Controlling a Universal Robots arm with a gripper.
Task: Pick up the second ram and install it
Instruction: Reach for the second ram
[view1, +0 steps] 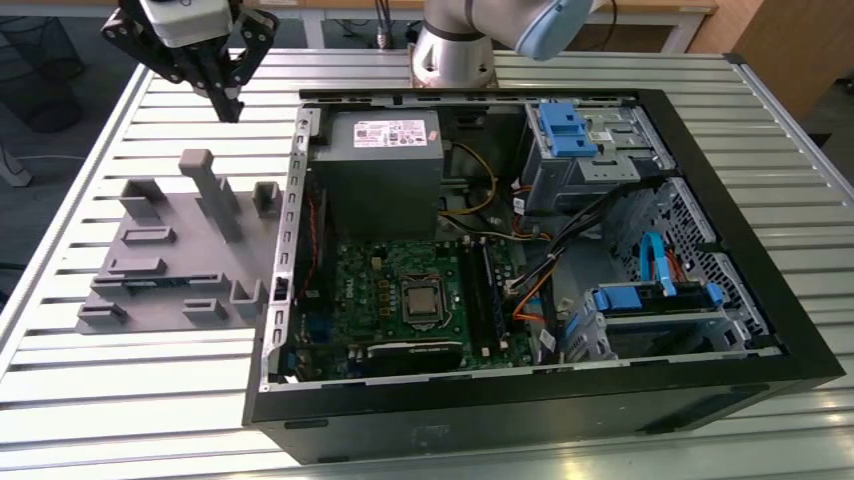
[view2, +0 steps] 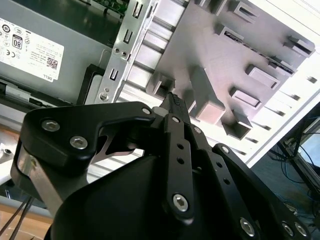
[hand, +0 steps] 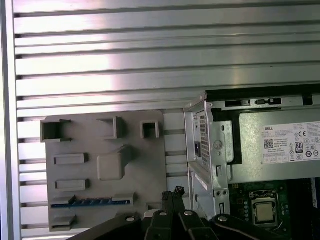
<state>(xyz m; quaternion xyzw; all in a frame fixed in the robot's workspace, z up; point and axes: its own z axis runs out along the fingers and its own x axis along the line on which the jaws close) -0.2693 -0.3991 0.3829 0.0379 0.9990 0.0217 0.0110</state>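
Observation:
The second ram (view1: 151, 283) stands on its long edge in a slot of the gray fixture plate (view1: 174, 215), at the exterior view's left; it is a thin dark stick with a bluish sheen (hand: 92, 202). My gripper (view1: 227, 104) hangs high above the table beyond the fixture's far end, well apart from the ram. Its black fingers are shut together with nothing between them, and the tips meet in both wrist views (view2: 174, 101) (hand: 173, 193). The open computer case (view1: 534, 390) lies to the right of the fixture, with the green motherboard (view1: 367, 290) and its CPU socket (view1: 422, 300) exposed.
One tall gray post stands up from the fixture. Inside the case are a gray power supply (view1: 380, 160), blue drive brackets (view1: 567, 130), and loose black, orange and blue cables (view1: 574, 240). The slatted metal table (view1: 134, 400) lies around everything. The arm's base (view1: 447, 55) stands behind the case.

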